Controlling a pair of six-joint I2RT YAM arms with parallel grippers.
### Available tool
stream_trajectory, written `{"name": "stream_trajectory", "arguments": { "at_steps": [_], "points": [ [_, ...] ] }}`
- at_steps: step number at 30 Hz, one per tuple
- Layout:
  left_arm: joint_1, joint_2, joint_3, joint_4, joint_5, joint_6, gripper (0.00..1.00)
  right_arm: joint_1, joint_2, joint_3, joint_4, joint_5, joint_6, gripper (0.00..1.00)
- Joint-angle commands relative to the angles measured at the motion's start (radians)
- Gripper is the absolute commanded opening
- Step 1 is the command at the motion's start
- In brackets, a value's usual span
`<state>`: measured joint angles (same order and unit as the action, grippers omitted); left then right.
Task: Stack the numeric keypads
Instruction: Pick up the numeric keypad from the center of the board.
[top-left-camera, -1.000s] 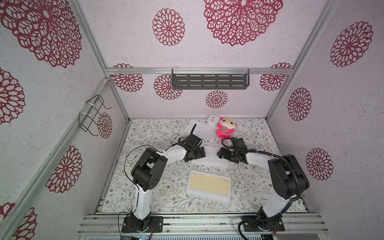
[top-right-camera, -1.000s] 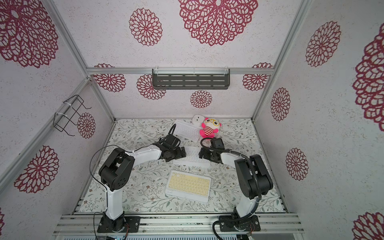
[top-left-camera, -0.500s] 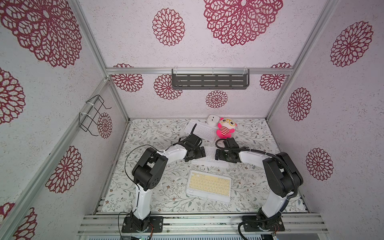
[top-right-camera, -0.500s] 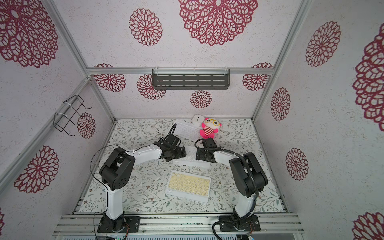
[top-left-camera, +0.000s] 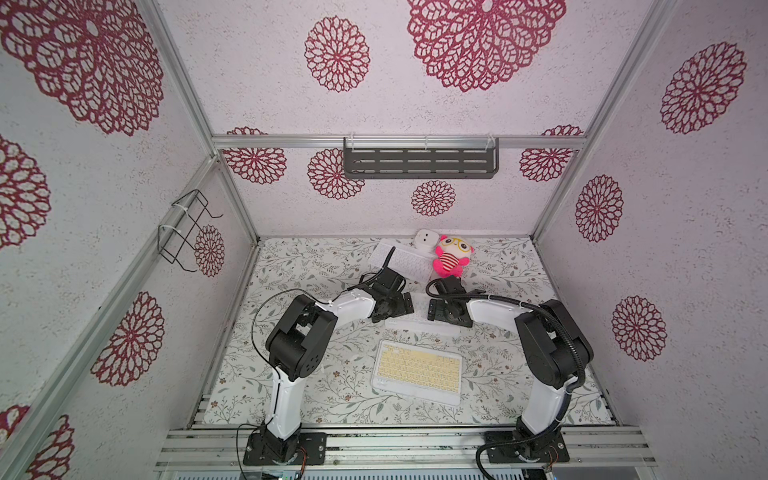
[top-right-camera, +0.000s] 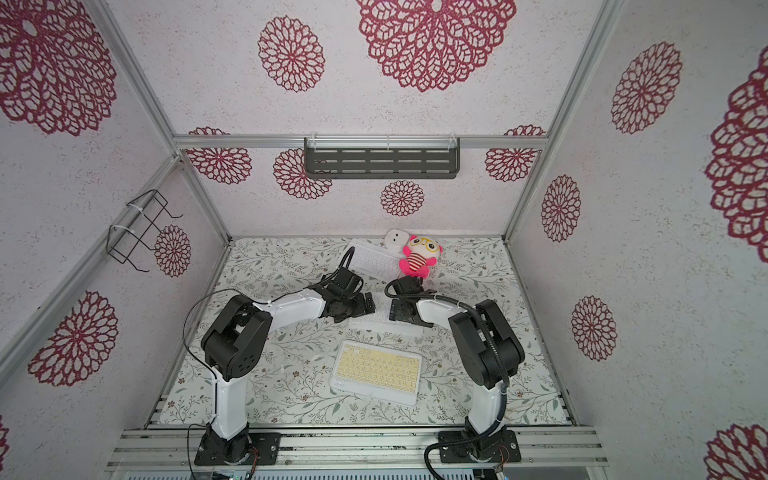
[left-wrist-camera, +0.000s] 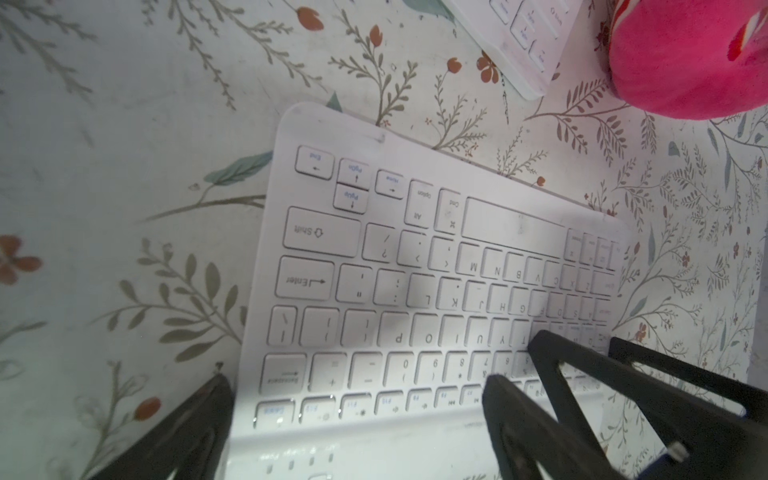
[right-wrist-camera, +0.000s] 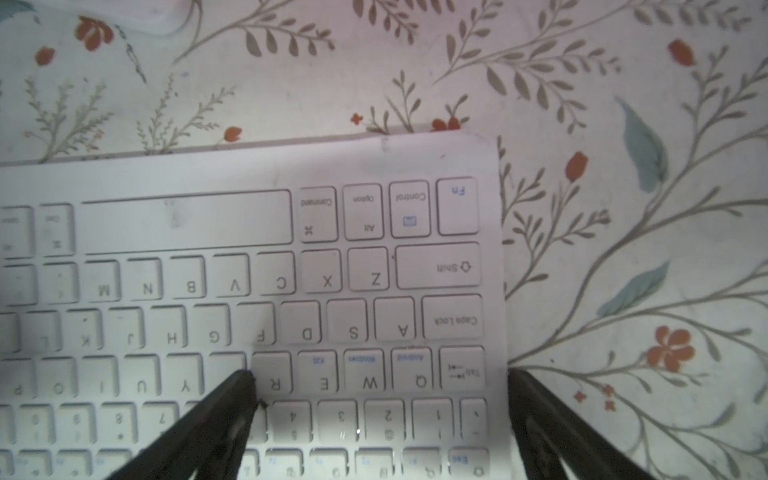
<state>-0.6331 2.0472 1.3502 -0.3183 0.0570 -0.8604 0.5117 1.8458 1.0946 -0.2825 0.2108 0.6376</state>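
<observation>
- Floral-print mat (top-left-camera: 316, 291), matte and flat, covers the floor of a booth whose grainy pale walls (top-left-camera: 685, 249) carry lacy crimson rosettes; a slotted grey metal shelf (top-left-camera: 419, 163) hangs on the back wall.
- On the left wall is a thin black wire rack (top-left-camera: 183, 232), bent into open loops.
- The left gripper (left-wrist-camera: 357, 382) has its black, truss-like fingers spread wide: one over the mat just off the all-white keypad's short edge, the other above its number row.
- A rear keypad (top-left-camera: 405, 262), white and slim, lies slanted near the back wall.
- The all-white keypad (left-wrist-camera: 415, 270), a thin rounded-corner slab with low square keys, lies flat mid-table between both grippers.
- The pale-yellow keypad (top-left-camera: 419, 372), white-framed with creamy keys, lies flat nearer the arm bases, apart from the others.
- A small white rounded cube (top-left-camera: 424, 240) sits at the back, beside the rear keypad.
- The right gripper (right-wrist-camera: 380, 374) is also splayed, astride the all-white keypad's other short end: one finger near the R key, one over the mat.
- A fuzzy pink plush toy (top-left-camera: 451, 259) touches the rear keypad's right end.
</observation>
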Motion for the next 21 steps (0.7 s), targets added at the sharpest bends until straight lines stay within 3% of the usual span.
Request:
{"name": "stream_trajectory", "arguments": {
  "at_steps": [1, 9, 21],
  "points": [
    [-0.024, 0.091, -0.042, -0.051, 0.097, -0.009, 0.98, 0.008, 0.054, -0.049, 0.012, -0.205, 0.004, 0.97],
    [-0.042, 0.115, -0.019, -0.027, 0.149, 0.016, 0.98, -0.03, 0.002, -0.219, 0.356, -0.661, -0.049, 0.97],
    [-0.053, 0.141, 0.003, -0.018, 0.15, 0.024, 0.98, -0.059, -0.057, -0.294, 0.514, -0.893, -0.054, 0.97]
  ]
}}
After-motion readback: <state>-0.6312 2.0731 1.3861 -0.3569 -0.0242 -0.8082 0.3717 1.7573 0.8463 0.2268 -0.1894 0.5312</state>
